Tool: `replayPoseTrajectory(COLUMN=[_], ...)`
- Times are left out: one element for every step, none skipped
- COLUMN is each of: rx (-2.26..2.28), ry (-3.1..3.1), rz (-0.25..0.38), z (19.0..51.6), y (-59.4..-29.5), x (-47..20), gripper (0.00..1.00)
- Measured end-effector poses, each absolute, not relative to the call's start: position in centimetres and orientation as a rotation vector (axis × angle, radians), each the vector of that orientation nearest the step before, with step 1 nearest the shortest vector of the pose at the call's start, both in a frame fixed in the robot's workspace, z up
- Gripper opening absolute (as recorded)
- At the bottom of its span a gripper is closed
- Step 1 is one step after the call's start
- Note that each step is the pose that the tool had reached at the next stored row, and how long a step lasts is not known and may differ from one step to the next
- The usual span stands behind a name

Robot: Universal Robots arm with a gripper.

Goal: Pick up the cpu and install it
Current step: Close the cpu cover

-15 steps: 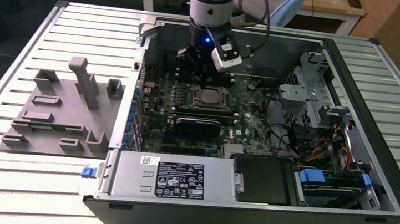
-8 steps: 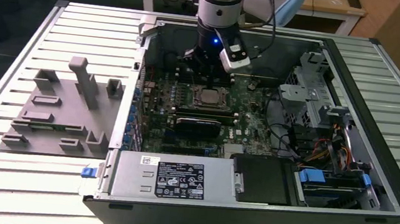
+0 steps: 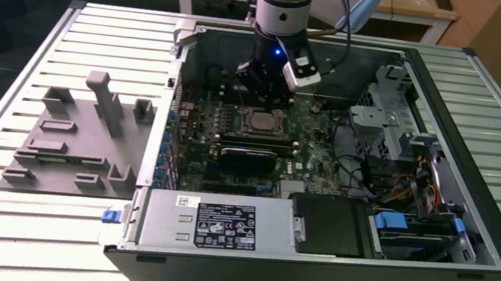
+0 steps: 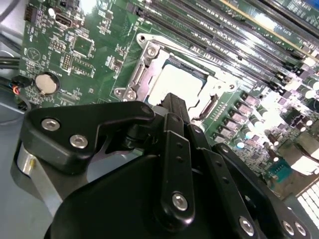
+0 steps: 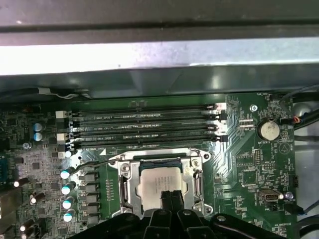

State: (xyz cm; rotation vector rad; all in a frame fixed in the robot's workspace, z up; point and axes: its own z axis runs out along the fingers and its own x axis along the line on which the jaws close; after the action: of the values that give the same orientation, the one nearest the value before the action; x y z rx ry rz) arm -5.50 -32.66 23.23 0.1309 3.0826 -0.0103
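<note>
One arm (image 3: 283, 4) hangs into the open computer case (image 3: 311, 273), which lies on its side on the slatted desk (image 3: 17, 53). In both wrist views its fingers (image 5: 167, 200) (image 4: 174, 104) are pressed together with nothing between them, their tips right over the socket (image 5: 124, 174) (image 4: 144, 59) on the green board (image 5: 249, 164). The cpu (image 5: 154, 180) (image 4: 172, 79) (image 3: 260, 121) lies flat inside the socket with its silver top up and the metal bracket around it. I cannot tell whether the fingertips touch it. Memory slots (image 5: 144, 124) run in rows just beside the socket, and a coin battery (image 5: 269, 130) sits near it, off to one side. Well apart from the socket, outside the case at the exterior view's left, a grey moulded holder (image 3: 74, 136) rests on the desk.
</note>
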Motion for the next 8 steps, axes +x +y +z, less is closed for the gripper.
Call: replayPoseTrajectory(rx=[0.131,0.131,0.131,0.131,0.131,0.131,0.131,0.131], ry=[3.083,3.083,3.083,3.083,3.083,3.083,3.083,3.083], rz=[-0.011,-0.011,-0.011,-0.011,-0.01,-0.011,-0.011,-0.01], z=[23.29,23.39,23.51,23.65,23.78,23.9,24.01,24.05], y=[-32.66,-32.66,-32.66,-32.66,-32.66,-32.66,-32.66,-32.65], x=[-5.49,-5.49,-5.49,-5.49,-5.49,-5.49,-5.49,-5.49], gripper=[0.11,0.11,0.11,0.11,0.11,0.11,0.11,0.11])
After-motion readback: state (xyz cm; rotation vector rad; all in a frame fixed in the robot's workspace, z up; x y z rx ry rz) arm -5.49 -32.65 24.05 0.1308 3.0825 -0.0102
